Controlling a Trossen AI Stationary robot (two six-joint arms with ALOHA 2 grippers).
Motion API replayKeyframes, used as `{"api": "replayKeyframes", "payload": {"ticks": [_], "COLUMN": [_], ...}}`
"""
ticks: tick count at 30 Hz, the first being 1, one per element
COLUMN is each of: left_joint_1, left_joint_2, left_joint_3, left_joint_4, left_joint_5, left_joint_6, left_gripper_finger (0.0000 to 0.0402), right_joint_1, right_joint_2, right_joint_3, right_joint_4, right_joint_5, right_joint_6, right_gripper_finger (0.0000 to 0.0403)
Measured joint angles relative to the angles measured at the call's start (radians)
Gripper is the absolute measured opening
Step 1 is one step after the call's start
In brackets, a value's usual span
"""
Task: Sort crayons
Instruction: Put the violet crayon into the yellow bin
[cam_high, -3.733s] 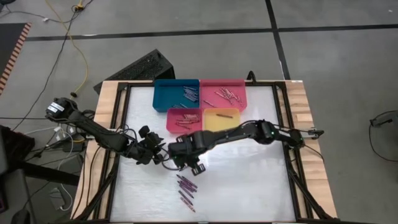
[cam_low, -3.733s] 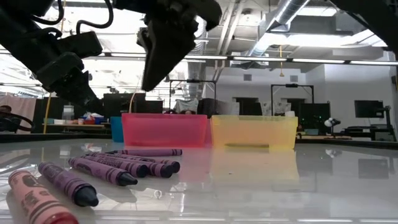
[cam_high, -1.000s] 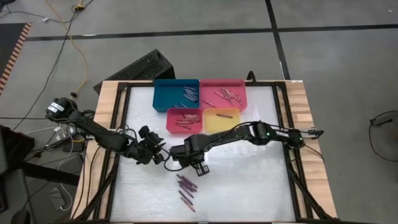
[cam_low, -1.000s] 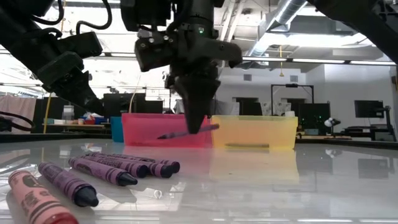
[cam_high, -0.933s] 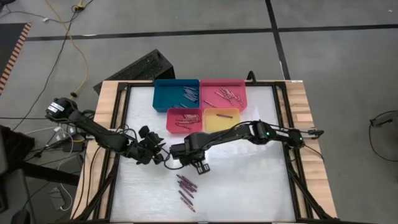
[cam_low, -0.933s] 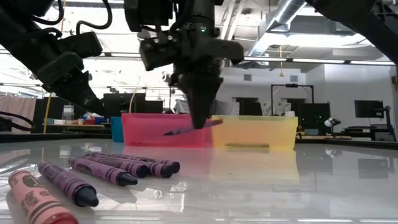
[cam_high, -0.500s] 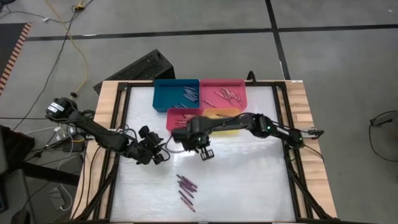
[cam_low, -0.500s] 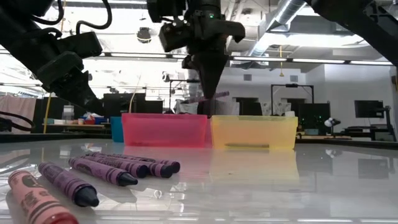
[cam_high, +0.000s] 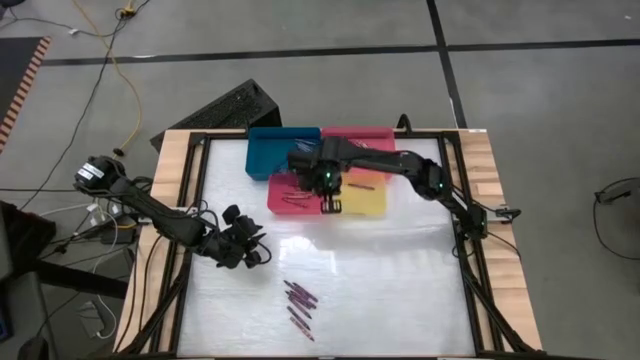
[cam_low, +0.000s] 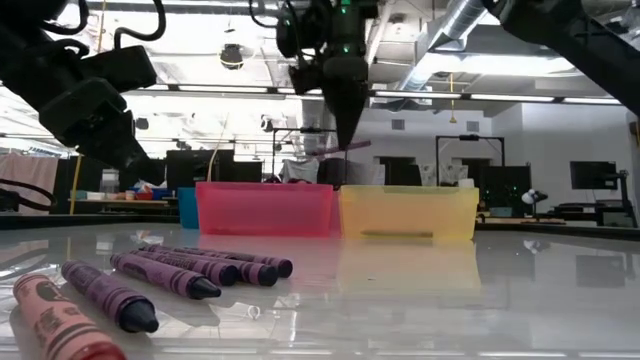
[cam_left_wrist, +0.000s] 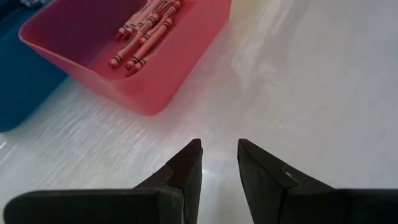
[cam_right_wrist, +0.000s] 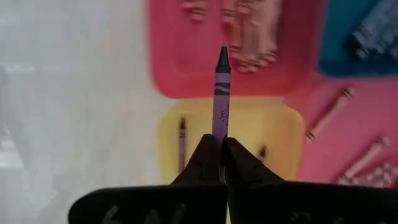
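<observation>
While your right gripper (cam_right_wrist: 218, 149) pinches a thin purple wax crayon (cam_right_wrist: 221, 96) above the yellow rectangular plastic tray (cam_right_wrist: 281, 134), you're mid-delivery: lower, then release. Your left gripper (cam_left_wrist: 219, 163) waits over the table, fingers parted, empty.

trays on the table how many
4. The blue tray and pink tray sit at the far edge; the red tray and yellow tray sit just in front of them, partly covered by the right gripper holding a purple crayon.
</observation>
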Motion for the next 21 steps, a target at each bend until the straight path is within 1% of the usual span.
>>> {"api": "replayKeyframes", "payload": {"ticks": [3, 6, 11, 13, 18, 21], "left_joint_1": [-0.007, -0.008, -0.011, -0.016, -0.016, -0.016], "left_joint_2": [0.000, 0.000, 0.000, 0.000, 0.000, 0.000], "left_joint_3": [0.000, 0.000, 0.000, 0.000, 0.000, 0.000], "left_joint_4": [0.000, 0.001, 0.000, 0.000, 0.001, 0.001], "left_joint_5": [-0.001, -0.001, 0.000, -0.001, -0.021, -0.034], "left_joint_6": [-0.002, -0.010, -0.022, -0.022, -0.019, -0.020], "left_gripper_finger": [0.0094, 0.0094, 0.0094, 0.0094, 0.0094, 0.0094], "right_joint_1": [-0.052, -0.091, -0.115, -0.114, -0.114, -0.120], "right_joint_2": [-0.002, -0.005, -0.036, -0.076, -0.235, -0.341], "right_joint_3": [-0.006, -0.038, -0.154, -0.238, -0.524, -0.689], "right_joint_4": [0.001, 0.001, 0.001, 0.001, 0.014, 0.120], "right_joint_5": [-0.003, -0.003, -0.005, -0.006, -0.004, 0.004], "right_joint_6": [0.052, 0.053, 0.030, 0.034, 0.035, 0.030], "right_gripper_finger": [0.0004, 0.0004, 0.0004, 0.0004, 0.0004, 0.0004]}}
